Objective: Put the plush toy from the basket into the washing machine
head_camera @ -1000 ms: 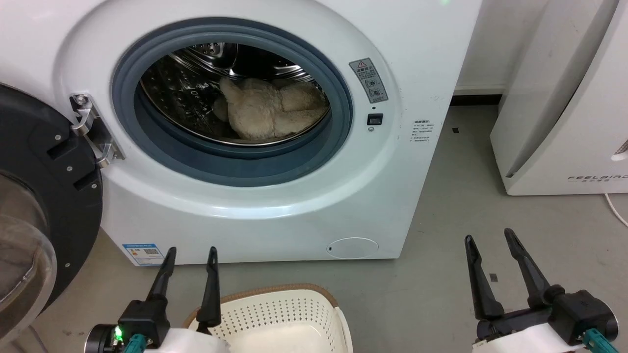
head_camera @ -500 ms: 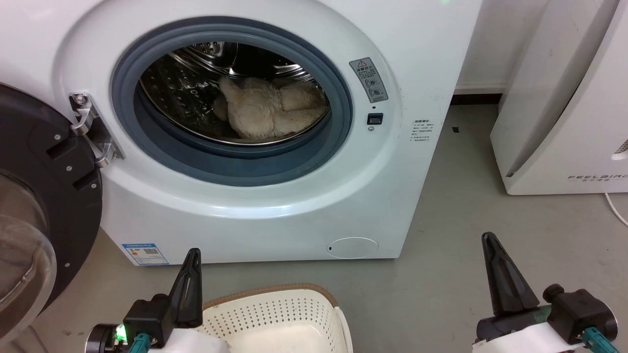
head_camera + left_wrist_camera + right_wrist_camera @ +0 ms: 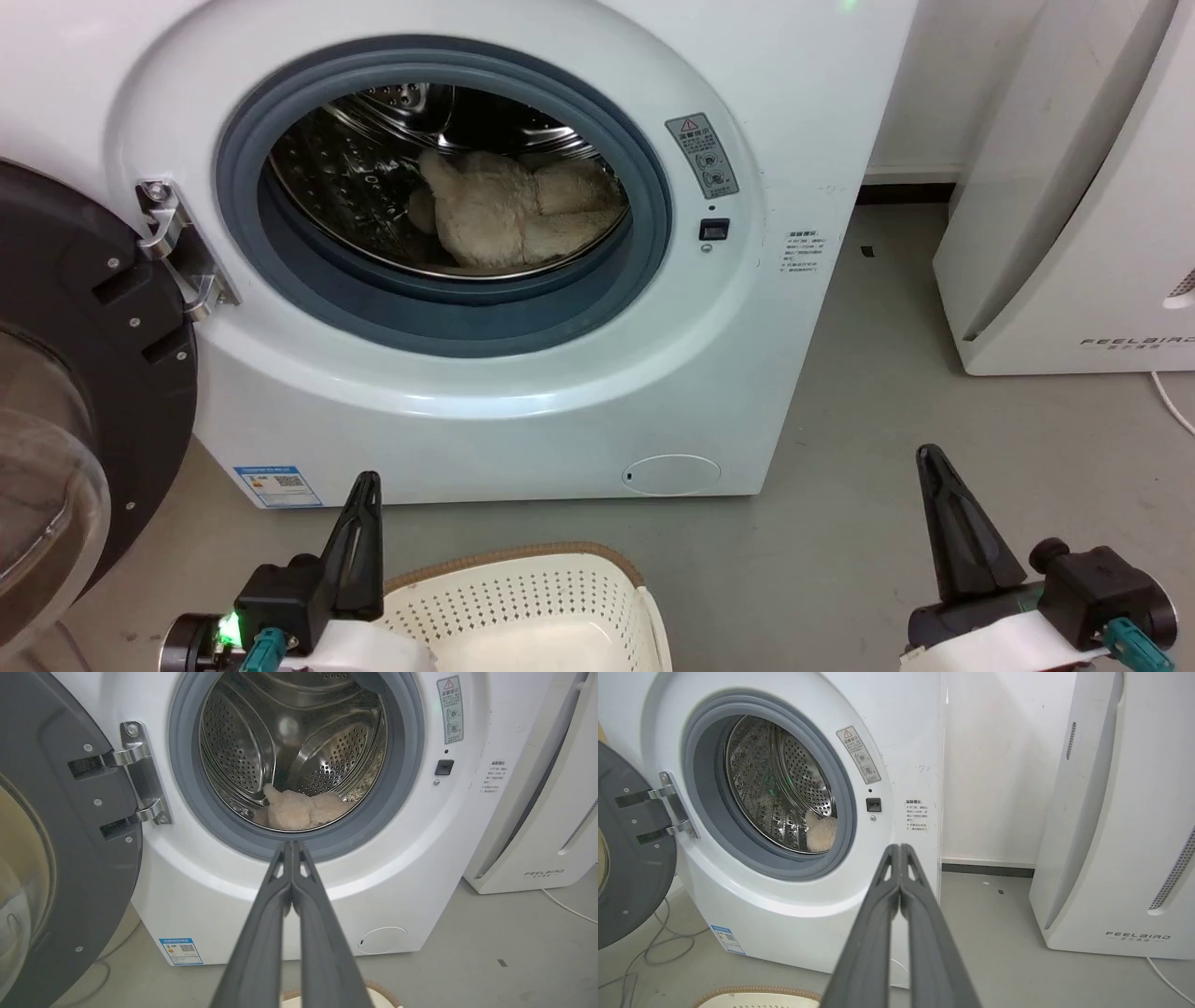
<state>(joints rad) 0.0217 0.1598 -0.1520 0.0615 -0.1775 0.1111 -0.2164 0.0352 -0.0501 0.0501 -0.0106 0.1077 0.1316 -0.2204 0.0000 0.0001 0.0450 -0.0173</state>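
Note:
The beige plush toy (image 3: 518, 219) lies inside the steel drum of the white washing machine (image 3: 523, 392), whose black-framed door (image 3: 84, 373) stands swung open to the left. From the left wrist the plush toy (image 3: 303, 814) shows low in the drum; the right wrist view catches a bit of it (image 3: 822, 833). The cream basket (image 3: 523, 607) sits on the floor at the bottom, nothing showing inside. My left gripper (image 3: 366, 481) is shut and holds nothing, just left of the basket. My right gripper (image 3: 929, 457) is shut too, over the bare floor at lower right.
A white appliance marked FEELBIRD (image 3: 1083, 233) stands right of the washer, a white cable (image 3: 1172, 397) on the floor beside it. Grey floor (image 3: 868, 448) lies between them. More cables (image 3: 654, 947) lie under the open door.
Both grippers went from open to shut during the last second. The head view has shifted very slightly; the plush toy has stayed put in the drum.

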